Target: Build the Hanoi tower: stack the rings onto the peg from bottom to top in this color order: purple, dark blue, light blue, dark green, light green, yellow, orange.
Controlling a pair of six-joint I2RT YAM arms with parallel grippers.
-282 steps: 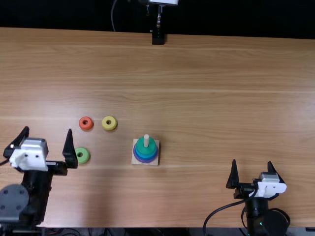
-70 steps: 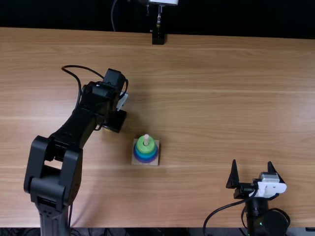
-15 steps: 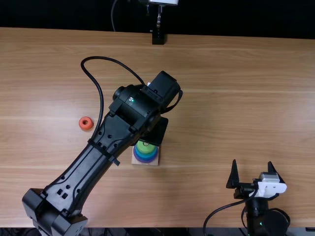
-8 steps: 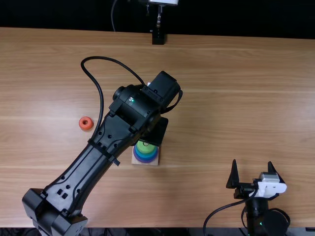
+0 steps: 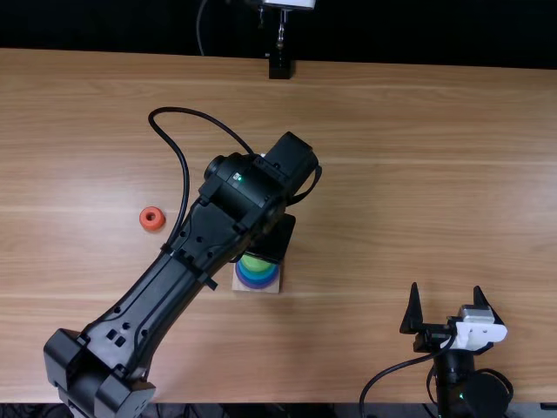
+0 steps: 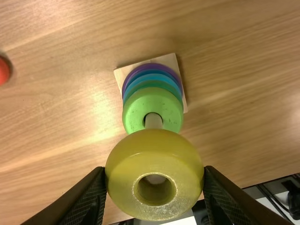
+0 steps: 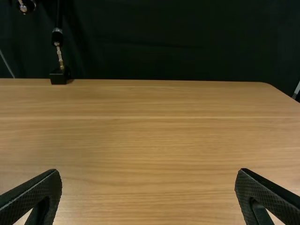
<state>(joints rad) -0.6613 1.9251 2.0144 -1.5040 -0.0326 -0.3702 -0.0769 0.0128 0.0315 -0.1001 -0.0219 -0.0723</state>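
Note:
In the top view my left gripper [image 5: 274, 239] is over the peg's far side, its fingertips hidden under the arm. The left wrist view has my left gripper [image 6: 154, 183] shut on the yellow ring [image 6: 154, 211], which hangs at the peg [image 6: 153, 121], in line with its top. On the square wooden base [image 6: 170, 60] sit the purple ring [image 6: 151, 66], blue rings [image 6: 152, 79], a dark green ring [image 6: 157, 84] and the light green ring [image 6: 136, 108]. The orange ring [image 5: 151, 219] lies left on the table. My right gripper [image 5: 446, 306] stands open near the front right; right gripper [image 7: 147, 187].
My left arm [image 5: 157, 300] stretches from the front left across the table [image 5: 392, 174]. A black stand [image 5: 279, 66] is at the table's far edge. A cable loops above the left arm.
Over the longer span, the light green ring went onto the peg and the yellow ring was taken from the table. In the last half second the left arm shifted slightly nearer the front.

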